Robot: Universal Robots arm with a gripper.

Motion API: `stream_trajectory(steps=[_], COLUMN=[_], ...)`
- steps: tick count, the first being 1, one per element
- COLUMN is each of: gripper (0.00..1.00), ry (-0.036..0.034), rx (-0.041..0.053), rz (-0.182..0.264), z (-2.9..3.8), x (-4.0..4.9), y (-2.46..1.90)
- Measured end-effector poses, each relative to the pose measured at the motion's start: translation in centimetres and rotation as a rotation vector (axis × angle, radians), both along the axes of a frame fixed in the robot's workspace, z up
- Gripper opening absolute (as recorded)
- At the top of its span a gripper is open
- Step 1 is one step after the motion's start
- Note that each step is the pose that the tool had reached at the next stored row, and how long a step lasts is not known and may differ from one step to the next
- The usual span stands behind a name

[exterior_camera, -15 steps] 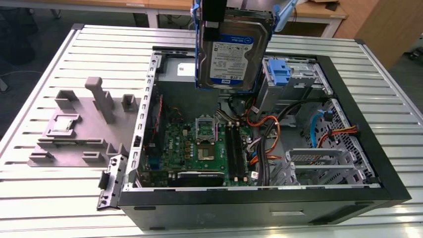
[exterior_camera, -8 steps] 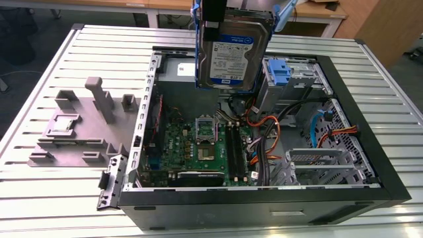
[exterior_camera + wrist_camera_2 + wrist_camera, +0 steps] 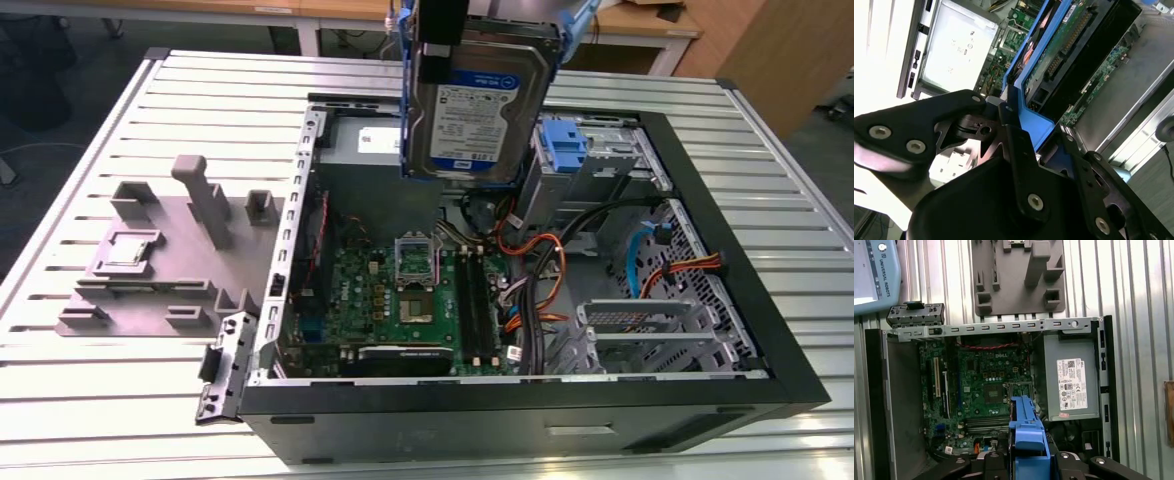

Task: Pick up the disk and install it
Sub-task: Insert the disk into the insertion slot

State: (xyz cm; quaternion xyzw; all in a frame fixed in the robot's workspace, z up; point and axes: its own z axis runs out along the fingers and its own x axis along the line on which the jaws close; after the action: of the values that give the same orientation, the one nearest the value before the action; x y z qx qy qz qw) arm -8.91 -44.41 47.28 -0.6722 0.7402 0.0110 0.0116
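While the grey fixture (image 3: 160, 260) sat unused by the slatted table's (image 3: 107, 400) edge at the exterior view's left, the disk (image 3: 474, 110) hung upright over the open computer case's (image 3: 534, 405) far edge. It was held high, likely to clear the cables. The gripper (image 3: 1024, 131) was clamped on its blue carrier (image 3: 1046, 125), near the drive cage's (image 3: 617, 150) bare blue bracket (image 3: 563, 145).

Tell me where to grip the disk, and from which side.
Grip the disk by the end of its blue carrier, from above, as the tool holds it now. It hangs upright over the open case; that narrow end suits a pinch and leaves the lower end free.
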Motion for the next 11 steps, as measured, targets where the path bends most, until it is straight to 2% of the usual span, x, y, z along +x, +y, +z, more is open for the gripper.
stream_trajectory(steps=[4, 7, 11], gripper=[0.37, 0.37, 0.37], ry=[0.0, 0.0001, 0.0001], rx=[0.0, -0.0002, -0.0044], rz=[0.0, 0.0, 0.0], z=[0.0, 0.01, 0.0], x=[0.73, 0.83, 0.83], y=[0.0, -0.06, -0.38])
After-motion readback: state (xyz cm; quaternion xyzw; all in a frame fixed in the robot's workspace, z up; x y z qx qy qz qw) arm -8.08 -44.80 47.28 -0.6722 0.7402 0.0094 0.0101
